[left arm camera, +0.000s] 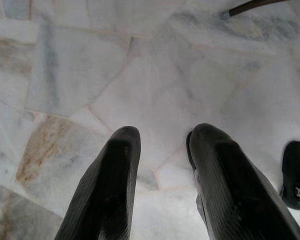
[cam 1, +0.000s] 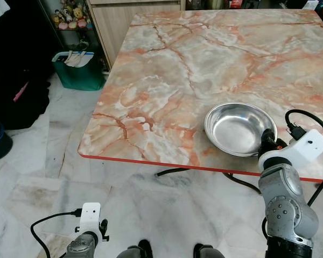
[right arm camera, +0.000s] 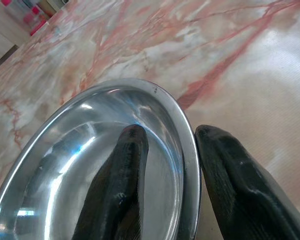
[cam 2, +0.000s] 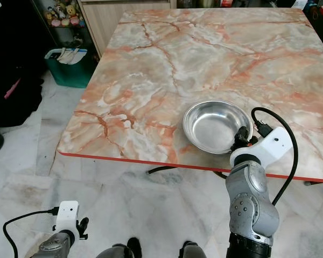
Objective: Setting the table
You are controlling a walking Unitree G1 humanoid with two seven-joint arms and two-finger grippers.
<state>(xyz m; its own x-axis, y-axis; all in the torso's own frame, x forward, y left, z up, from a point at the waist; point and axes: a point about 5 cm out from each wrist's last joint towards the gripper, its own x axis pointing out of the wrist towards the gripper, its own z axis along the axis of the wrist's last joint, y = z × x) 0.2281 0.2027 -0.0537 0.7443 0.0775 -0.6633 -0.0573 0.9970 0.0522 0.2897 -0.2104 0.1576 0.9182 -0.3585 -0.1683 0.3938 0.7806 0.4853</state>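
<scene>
My right hand [right arm camera: 165,165] straddles the rim of the shallow round steel bowl [cam 1: 237,128], which alone stands on the pink-veined marble worktop [cam 1: 204,64]; the worktop beyond it lies open; my left hand [left arm camera: 162,175] hangs low over the pale marble floor [cam 1: 54,177].

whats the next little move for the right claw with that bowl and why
Probably open the fingers and back off. The right claw straddles the rim of the steel bowl, one finger inside and one outside, and the bowl already looks to sit flat on the marble table, near its front edge. The left claw hangs idle over the floor.
</scene>
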